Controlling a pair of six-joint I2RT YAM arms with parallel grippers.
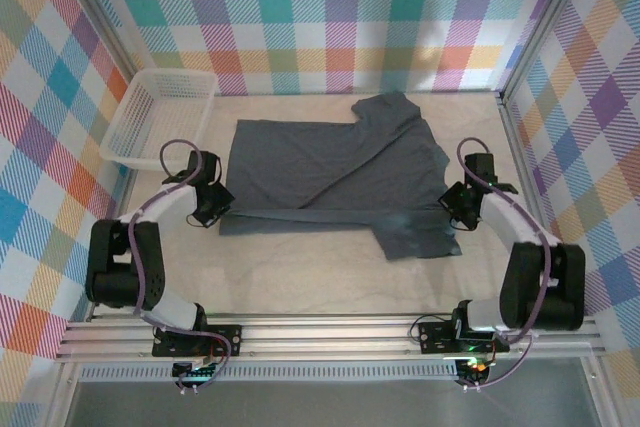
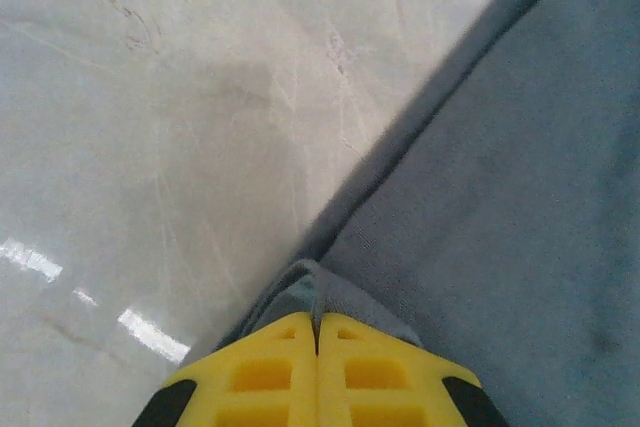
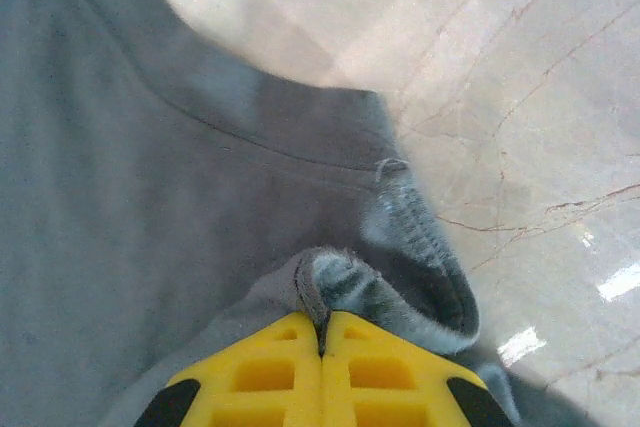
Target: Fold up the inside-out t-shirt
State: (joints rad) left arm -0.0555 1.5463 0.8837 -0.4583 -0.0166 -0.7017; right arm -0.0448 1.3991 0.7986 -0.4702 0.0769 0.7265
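Left tool and right tool each pinch an edge of the t-shirt, which lies spread on the surface just right of the basket.

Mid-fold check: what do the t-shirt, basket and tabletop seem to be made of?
The t-shirt: soft matte knit, probably cotton jersey; it wrinkles and shows stitched hems. The basket: white plastic, likely, with moulded mesh walls. The tabletop: hard, glossy, marble-look; veining and glare, stone or laminate unclear.
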